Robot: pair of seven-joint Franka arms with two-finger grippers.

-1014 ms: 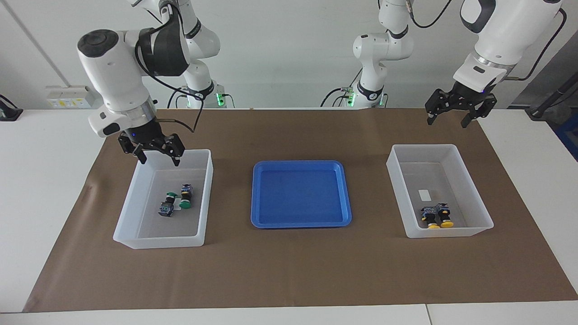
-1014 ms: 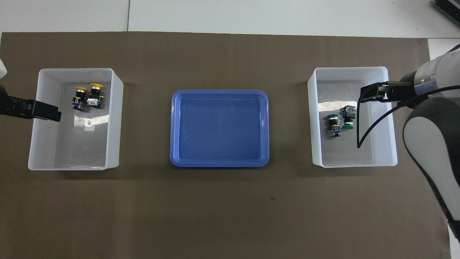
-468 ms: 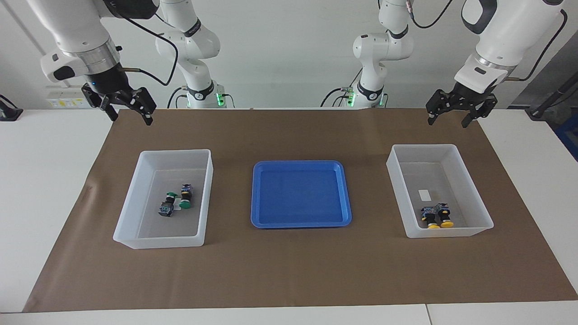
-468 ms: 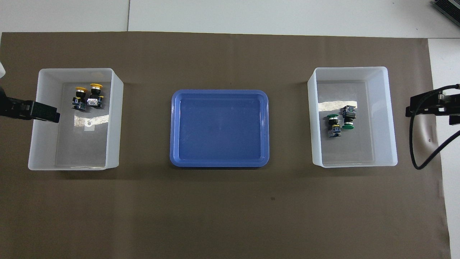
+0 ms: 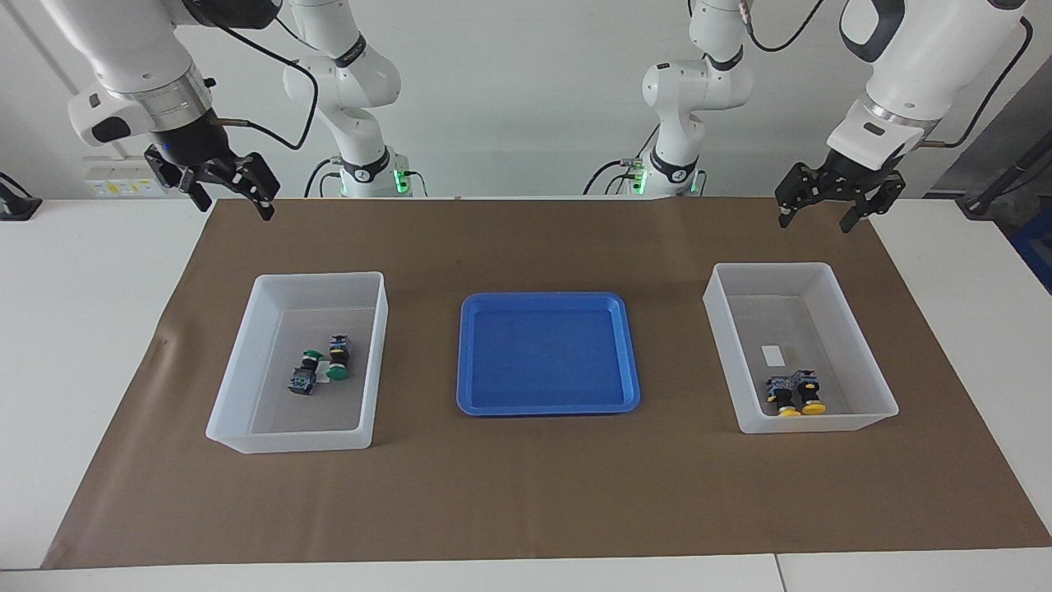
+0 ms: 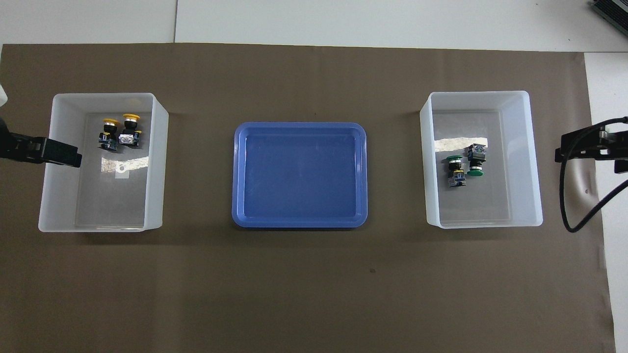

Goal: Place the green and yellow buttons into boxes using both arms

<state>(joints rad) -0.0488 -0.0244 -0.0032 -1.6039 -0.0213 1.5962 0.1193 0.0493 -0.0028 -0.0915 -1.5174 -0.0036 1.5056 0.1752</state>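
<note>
Two green buttons (image 5: 312,372) (image 5: 338,358) lie in the translucent box (image 5: 374,345) toward the right arm's end; the overhead view shows them too (image 6: 456,170) (image 6: 476,161) in that box (image 6: 532,196). Two yellow buttons (image 5: 782,396) (image 5: 810,393) lie in the other box (image 5: 859,345) toward the left arm's end, also seen from overhead (image 6: 109,133) (image 6: 130,129) (image 6: 59,206). My right gripper (image 5: 234,205) is open, empty, raised over the mat's edge by the robots. My left gripper (image 5: 814,220) is open, empty, raised over the mat near its box.
An empty shallow blue tray (image 5: 548,353) sits between the two boxes on the brown mat (image 5: 526,493). Two smaller white arms with green lights (image 5: 362,156) stand at the robots' end. In the overhead view the grippers show at the side edges (image 6: 49,151) (image 6: 586,143).
My right gripper has risen from over the green buttons' box and drawn back to the mat's edge by the robots. My left gripper has hardly moved. The buttons lie as before.
</note>
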